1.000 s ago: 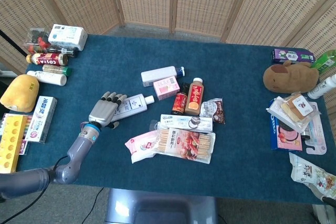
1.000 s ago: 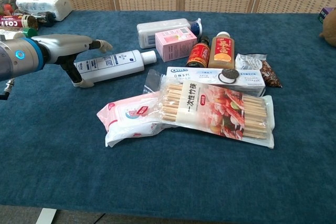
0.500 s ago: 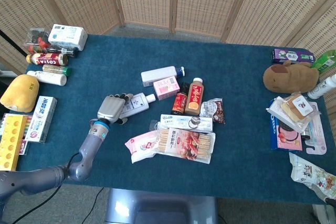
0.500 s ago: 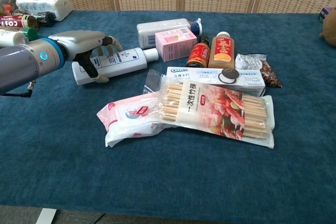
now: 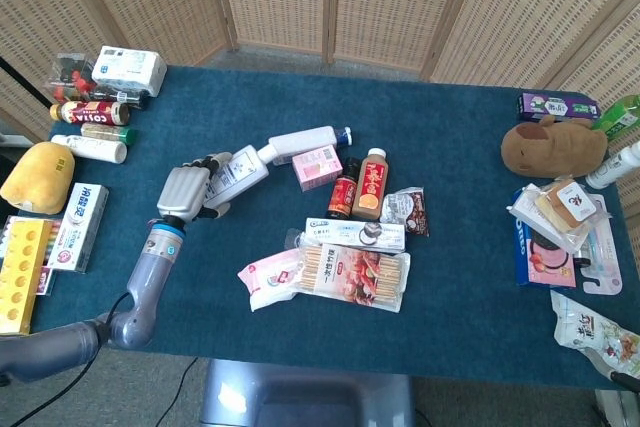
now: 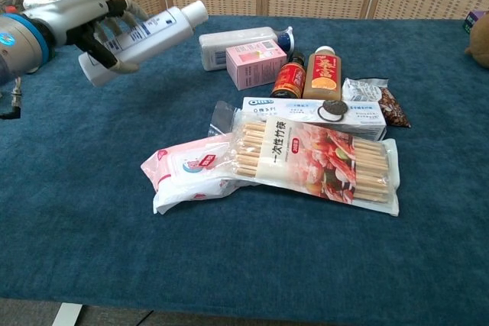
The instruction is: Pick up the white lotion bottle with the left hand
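My left hand (image 5: 187, 192) (image 6: 92, 24) grips the white lotion bottle (image 5: 238, 169) (image 6: 145, 34) around its lower half. The bottle is off the blue table (image 5: 200, 277), tilted, with its white cap pointing up and to the right. In the chest view the fingers (image 6: 116, 14) wrap over the printed label. The right hand shows in neither view.
A second white bottle (image 5: 303, 142), a pink box (image 5: 318, 167), two small drink bottles (image 5: 358, 187), an Oreo box (image 5: 355, 235), a chopstick pack (image 5: 352, 275) and a wipes pack (image 5: 268, 277) lie mid-table. Snacks and bottles (image 5: 95, 112) crowd the left edge, a plush (image 5: 550, 145) the right.
The left hand closed around the lotion bottle and lifted it off the table, moving up and to the left. The bottle now tilts cap-up above the cloth.
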Robot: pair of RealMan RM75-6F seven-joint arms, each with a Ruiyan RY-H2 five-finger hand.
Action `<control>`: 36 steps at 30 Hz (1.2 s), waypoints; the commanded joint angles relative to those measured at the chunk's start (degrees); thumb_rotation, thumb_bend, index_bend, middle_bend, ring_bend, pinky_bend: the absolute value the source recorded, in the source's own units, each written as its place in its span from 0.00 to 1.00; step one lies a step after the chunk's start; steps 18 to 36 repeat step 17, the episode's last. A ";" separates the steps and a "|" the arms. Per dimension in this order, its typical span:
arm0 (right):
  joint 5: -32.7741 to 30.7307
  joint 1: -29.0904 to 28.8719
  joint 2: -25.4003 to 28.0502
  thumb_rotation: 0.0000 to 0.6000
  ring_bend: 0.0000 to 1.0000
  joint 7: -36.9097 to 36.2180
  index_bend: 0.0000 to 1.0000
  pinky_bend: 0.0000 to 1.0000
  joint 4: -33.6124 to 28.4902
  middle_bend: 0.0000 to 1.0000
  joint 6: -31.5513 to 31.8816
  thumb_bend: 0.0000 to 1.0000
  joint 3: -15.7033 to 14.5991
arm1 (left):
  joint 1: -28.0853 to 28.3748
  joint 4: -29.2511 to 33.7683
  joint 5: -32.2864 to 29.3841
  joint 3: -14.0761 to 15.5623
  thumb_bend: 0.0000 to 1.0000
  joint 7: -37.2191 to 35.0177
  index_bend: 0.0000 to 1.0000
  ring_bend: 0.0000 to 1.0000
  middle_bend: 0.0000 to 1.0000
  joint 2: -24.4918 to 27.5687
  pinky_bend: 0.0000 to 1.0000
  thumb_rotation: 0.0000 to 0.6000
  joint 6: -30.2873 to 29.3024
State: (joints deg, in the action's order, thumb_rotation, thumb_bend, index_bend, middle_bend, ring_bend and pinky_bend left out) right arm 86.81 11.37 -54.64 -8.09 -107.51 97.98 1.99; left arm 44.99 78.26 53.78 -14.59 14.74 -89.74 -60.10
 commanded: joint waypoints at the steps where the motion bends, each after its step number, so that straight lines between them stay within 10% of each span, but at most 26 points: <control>1: -0.29 -0.50 -0.79 1.00 0.00 -0.75 0.00 0.00 0.85 0.00 -0.86 0.04 0.12 | -3.65 9.17 3.16 -2.65 0.43 -3.70 0.68 0.92 0.80 7.02 0.81 1.00 -5.06; 14: -0.22 -3.39 -4.15 1.00 0.00 -0.87 0.00 0.00 2.98 0.00 -4.74 0.04 0.65 | -10.67 28.01 8.92 -7.90 0.43 -11.16 0.66 0.90 0.78 20.16 0.78 1.00 -14.20; 36: -0.24 -3.41 -4.06 1.00 0.00 -0.76 0.00 0.00 2.94 0.00 -4.63 0.04 0.68 | -11.18 29.28 10.03 -8.15 0.42 -11.45 0.66 0.90 0.78 20.94 0.78 1.00 -15.17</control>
